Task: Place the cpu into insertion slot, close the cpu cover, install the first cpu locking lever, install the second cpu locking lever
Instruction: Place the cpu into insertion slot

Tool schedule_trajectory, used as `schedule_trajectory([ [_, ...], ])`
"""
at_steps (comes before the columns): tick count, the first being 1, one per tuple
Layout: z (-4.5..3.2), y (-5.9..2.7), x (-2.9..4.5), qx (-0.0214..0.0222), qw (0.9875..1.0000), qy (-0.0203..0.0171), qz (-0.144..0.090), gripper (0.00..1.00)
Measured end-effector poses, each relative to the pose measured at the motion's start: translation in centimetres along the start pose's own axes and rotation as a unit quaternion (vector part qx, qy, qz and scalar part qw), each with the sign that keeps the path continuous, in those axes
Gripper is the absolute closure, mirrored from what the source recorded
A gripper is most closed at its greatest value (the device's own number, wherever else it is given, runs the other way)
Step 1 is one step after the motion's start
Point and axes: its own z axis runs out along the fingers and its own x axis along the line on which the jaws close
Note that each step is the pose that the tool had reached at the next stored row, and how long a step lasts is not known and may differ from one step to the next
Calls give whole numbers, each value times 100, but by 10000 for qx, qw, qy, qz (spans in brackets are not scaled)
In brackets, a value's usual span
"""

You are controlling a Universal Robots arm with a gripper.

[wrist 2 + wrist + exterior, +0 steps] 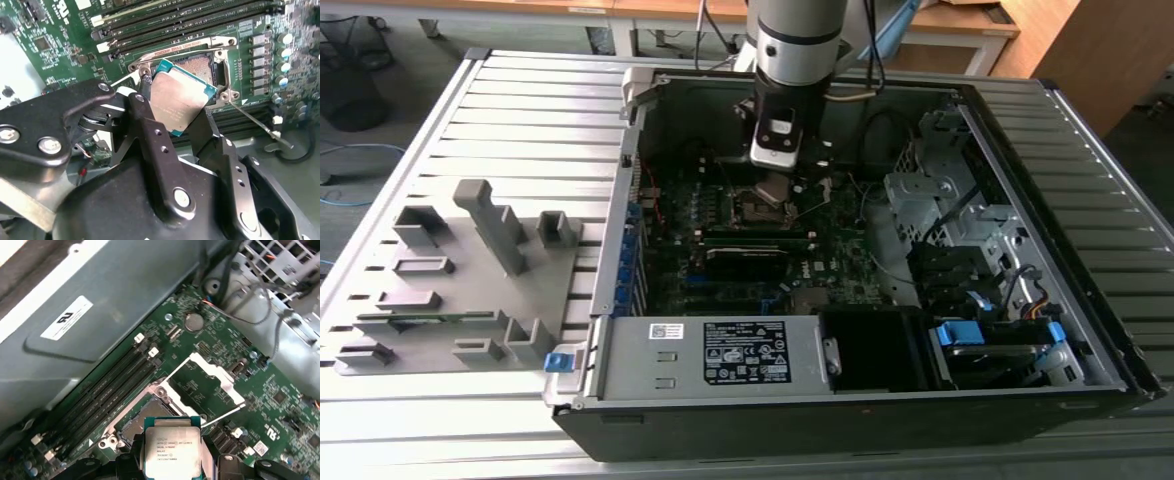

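Fingers [150, 135] are clamped on opposite edges of the cpu [182, 97], metal top showing. The cpu hangs tilted just above the insertion slot [200, 65], not seated; contact cannot be determined. Beyond the slot, the cpu cover [222, 377] stands swung open over the motherboard [280, 405].

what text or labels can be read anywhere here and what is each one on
None reads with certainty.
cpu top: several printed lines, too small to read.
white sticker on the grey panel: a mark, illegible.
power supply label: dense print, too small.
silver frame by the insertion slot: one printed line, too small.
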Motion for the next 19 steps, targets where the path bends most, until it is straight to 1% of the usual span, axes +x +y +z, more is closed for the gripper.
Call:
schedule_trajectory([
  [3, 0, 0, 0, 6, 9998, -19, 202, 46],
  [7, 0, 0, 0, 10, 9991, -38, 419, 46],
  [15, 0, 0, 0, 10, 9990, -40, 442, 46],
  [17, 0, 0, 0, 11, 9987, -45, 508, 46],
  [19, 1, 0, 0, 12, 9981, -53, 621, 46],
])
